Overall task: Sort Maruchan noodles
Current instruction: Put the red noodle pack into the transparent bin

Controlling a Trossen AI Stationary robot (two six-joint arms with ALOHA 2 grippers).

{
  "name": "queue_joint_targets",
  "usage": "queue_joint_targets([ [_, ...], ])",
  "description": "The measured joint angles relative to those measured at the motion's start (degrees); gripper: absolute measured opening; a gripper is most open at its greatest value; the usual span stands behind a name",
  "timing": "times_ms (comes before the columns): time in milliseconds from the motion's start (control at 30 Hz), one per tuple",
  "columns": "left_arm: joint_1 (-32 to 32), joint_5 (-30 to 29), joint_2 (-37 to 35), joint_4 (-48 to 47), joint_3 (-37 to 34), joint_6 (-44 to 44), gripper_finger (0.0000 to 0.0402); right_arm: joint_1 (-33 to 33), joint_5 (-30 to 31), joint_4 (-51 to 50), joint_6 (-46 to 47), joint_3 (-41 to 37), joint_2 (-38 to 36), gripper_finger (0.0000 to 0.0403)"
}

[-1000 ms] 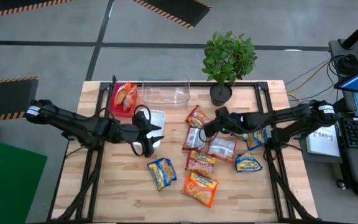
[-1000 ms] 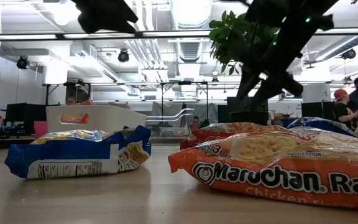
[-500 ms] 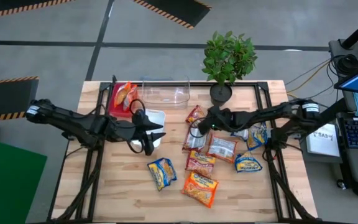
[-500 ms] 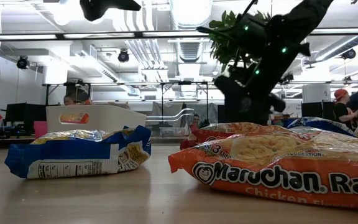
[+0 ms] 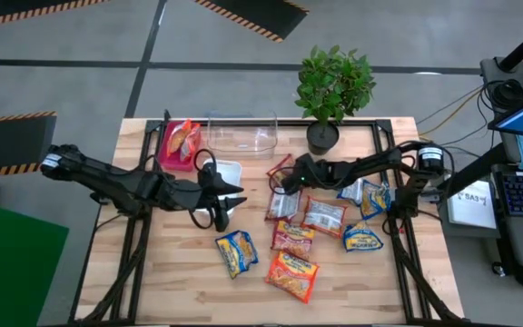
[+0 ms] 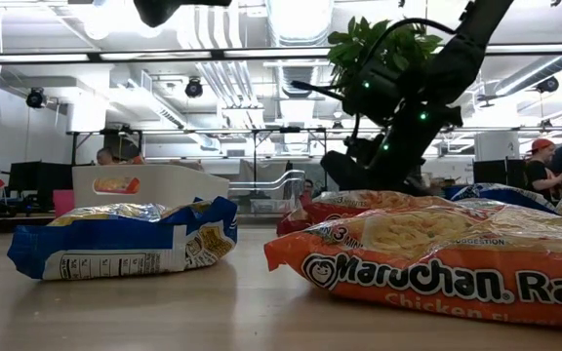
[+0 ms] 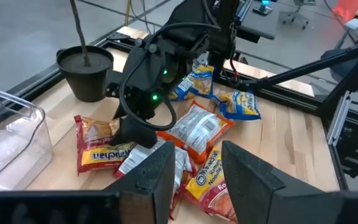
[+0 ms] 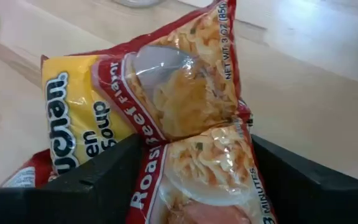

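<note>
Several Maruchan packets lie at the table's middle and right: blue-and-yellow (image 5: 236,252), orange (image 5: 291,272), red-brown (image 5: 292,236), silvery (image 5: 323,216) and others. My right gripper (image 5: 286,178) is low at the far end of the pile, closing on a red-brown roast-beef packet (image 5: 282,167), which also shows in the right wrist view (image 8: 179,99). My left gripper (image 5: 231,195) is open and empty above the table beside the white tray (image 5: 229,171). Its fingers (image 7: 160,174) show apart in the left wrist view. My right gripper is about to pinch the red-brown packet across its width, one finger (image 8: 98,171) on each long edge (image 8: 143,144). The packet is buckled up into a crease (image 8: 229,121) between the fingers. The fingers come slanting down from the table's right. The packet's far part lies on the table.
A red tray (image 5: 166,145) holding an orange packet, a clear tray (image 5: 241,136) and the white tray stand at the far left. A potted plant (image 5: 325,134) stands at the far edge, close behind my right gripper. Bare wood shows at the near left.
My right gripper has gone toward the table's left edge and down onto the far end of the pile, to the red-brown packet. That packet lay flat before and now stands buckled, with one edge raised.
</note>
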Motion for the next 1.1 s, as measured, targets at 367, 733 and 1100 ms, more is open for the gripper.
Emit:
queue_joint_targets([
  [367, 0.11, -2.62, -0.02, -0.40, 1.62, 4.78, 0.0113, 1.00, -1.26, -0.66, -1.92, -0.26, -5.77, 0.0038],
  [733, -0.26, -2.56, -1.78, -17.18, 14.88, 19.58, 0.0113, 10.84, 4.75, -0.67, -0.90, -0.30, -22.09, 0.0015],
  [1100, -0.87, 3.77, -8.67, 4.61, -3.81, 25.83, 0.0113, 21.30, 14.62, 8.60, -11.37, -0.19, -26.76, 0.0013],
])
